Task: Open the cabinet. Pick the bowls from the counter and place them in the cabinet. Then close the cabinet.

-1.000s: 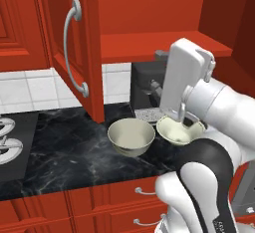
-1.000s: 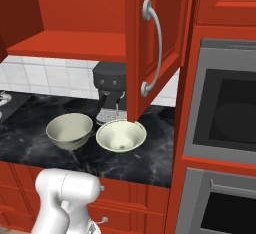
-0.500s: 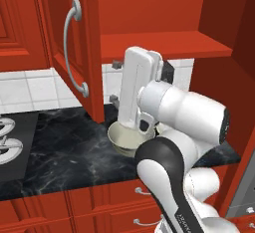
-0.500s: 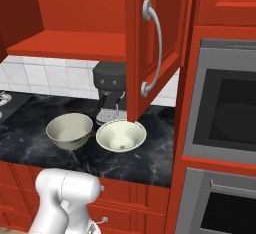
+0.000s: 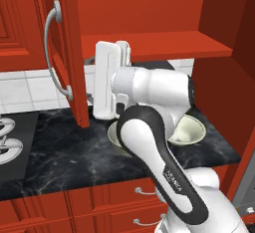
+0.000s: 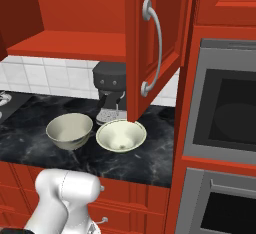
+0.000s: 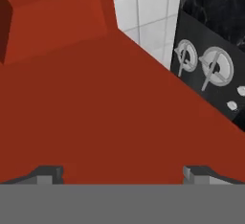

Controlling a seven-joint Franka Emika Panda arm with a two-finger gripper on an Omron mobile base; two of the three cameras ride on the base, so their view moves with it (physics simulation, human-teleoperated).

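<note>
**Cabinet open, bowls waiting**

The cabinet point(image 6: 75, 45) stood open, its left door point(image 7: 105, 113) close before the released, empty gripper point(image 7: 122, 173). Both bowls point(image 6: 70, 129) sat on the counter point(image 6: 145, 158), far below the fingers point(image 7: 48, 174). The hand should descend clear of the door.

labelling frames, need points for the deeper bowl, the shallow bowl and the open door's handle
deeper bowl point(image 6: 69, 130), right base view, inner wall of the left bowl
shallow bowl point(image 6: 121, 135), right base view, middle of its hollow
door handle point(image 6: 157, 45), right base view, mid curve of the silver bar
</note>
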